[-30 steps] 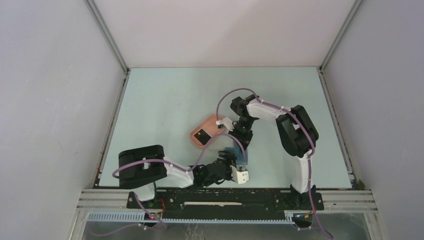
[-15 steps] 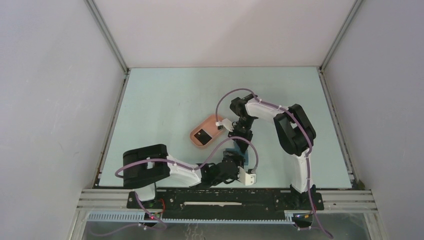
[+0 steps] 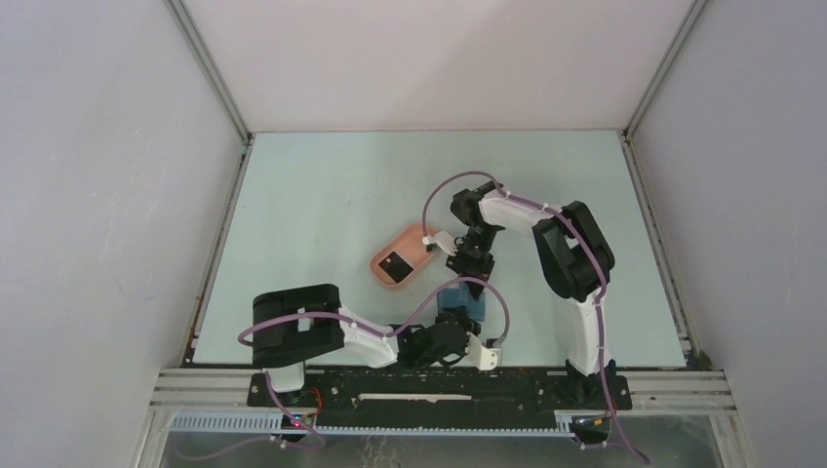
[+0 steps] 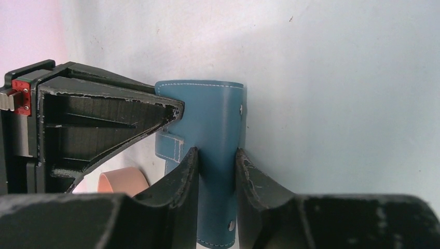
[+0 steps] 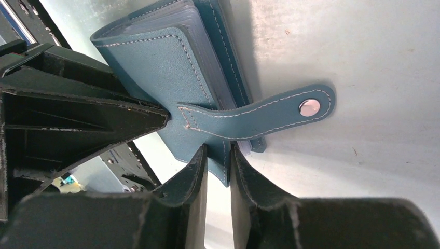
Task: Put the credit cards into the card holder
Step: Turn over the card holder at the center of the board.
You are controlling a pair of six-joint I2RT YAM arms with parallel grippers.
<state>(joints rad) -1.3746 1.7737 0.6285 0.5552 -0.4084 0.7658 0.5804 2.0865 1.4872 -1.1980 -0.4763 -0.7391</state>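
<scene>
Within the last second the left gripper (image 4: 215, 153) has swung in and narrowed onto the wallet (image 4: 212, 119). The wallet lies just right of the tray (image 3: 408, 244), on the side nearer the arm bases. The right gripper (image 5: 218, 150) pinches the other flap by the strap (image 5: 259, 116). With both covers held, I judge spreading it open comes next. A black card (image 3: 394, 263) lies in the tray. A tan strip (image 4: 122, 181) may be another card, but that is unclear.
</scene>
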